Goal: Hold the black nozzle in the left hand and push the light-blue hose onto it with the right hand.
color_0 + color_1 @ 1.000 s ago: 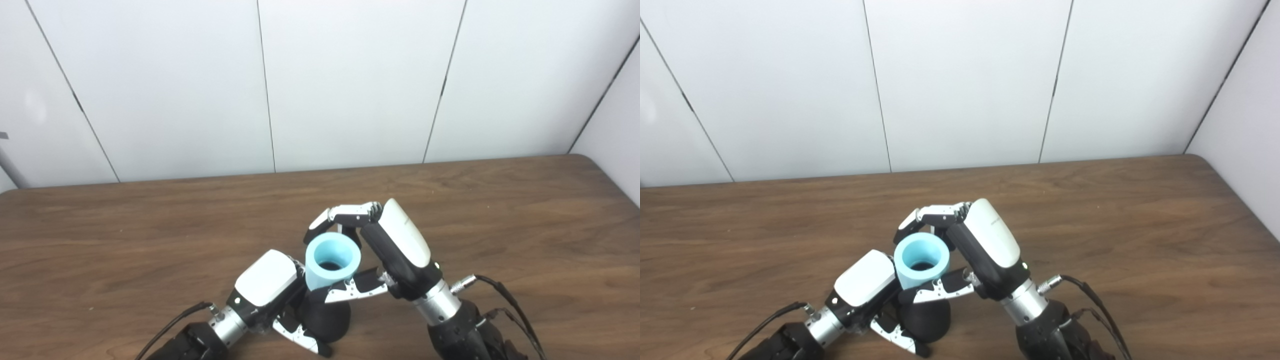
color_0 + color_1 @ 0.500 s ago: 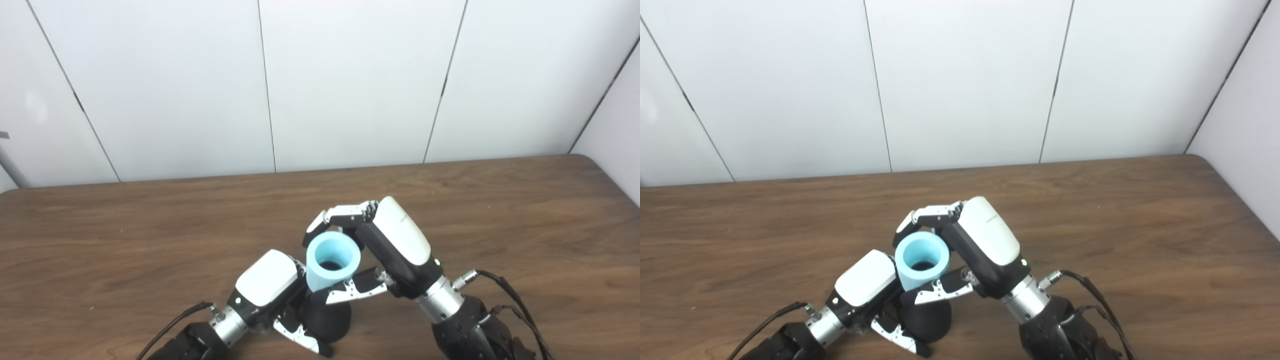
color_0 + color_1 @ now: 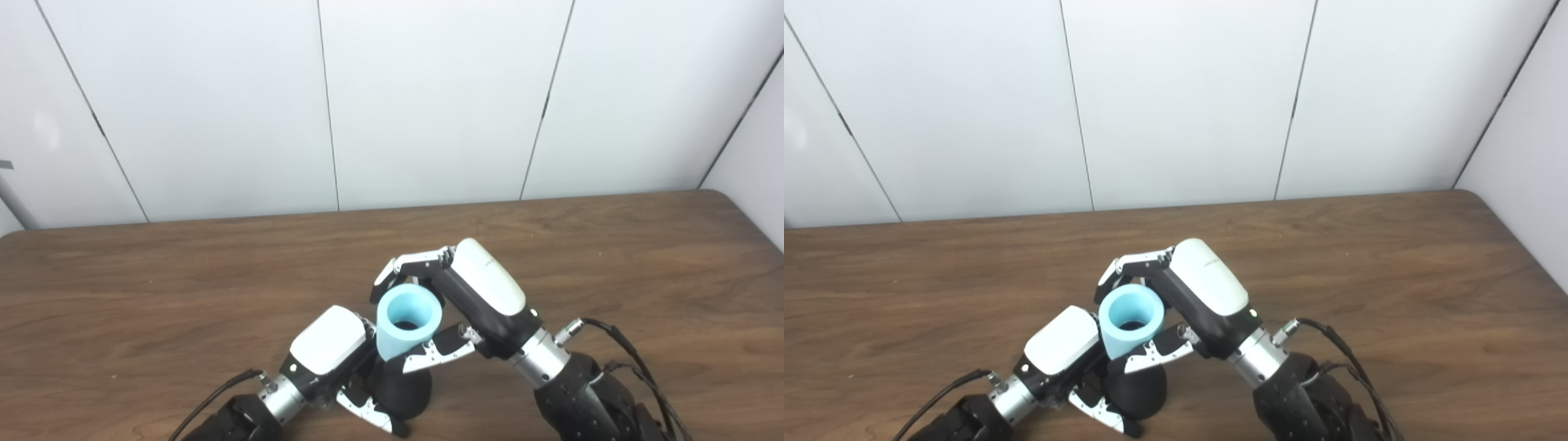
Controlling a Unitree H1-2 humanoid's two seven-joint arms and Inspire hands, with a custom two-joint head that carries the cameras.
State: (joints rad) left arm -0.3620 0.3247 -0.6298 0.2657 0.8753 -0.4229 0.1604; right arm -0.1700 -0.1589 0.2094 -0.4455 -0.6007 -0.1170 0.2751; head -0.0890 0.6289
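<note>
1. Fingers (image 3: pixel 411 264) of the right hand (image 3: pixel 471 300) curl around the light-blue hose (image 3: pixel 407 318) at lower centre of the frame, thumb under its near side
2. Left hand (image 3: pixel 334 358) grips the black nozzle (image 3: pixel 404 392) directly below, the hose seated on its top
3. Count: one hose, one nozzle, two hands
4. Compared with a second ago, the right hand has leaned slightly further left over the hose; hose and nozzle are unmoved
5. Brown wooden table (image 3: pixel 153 294) fills the lower frame; white panelled wall (image 3: pixel 429 98) lies behind
</note>
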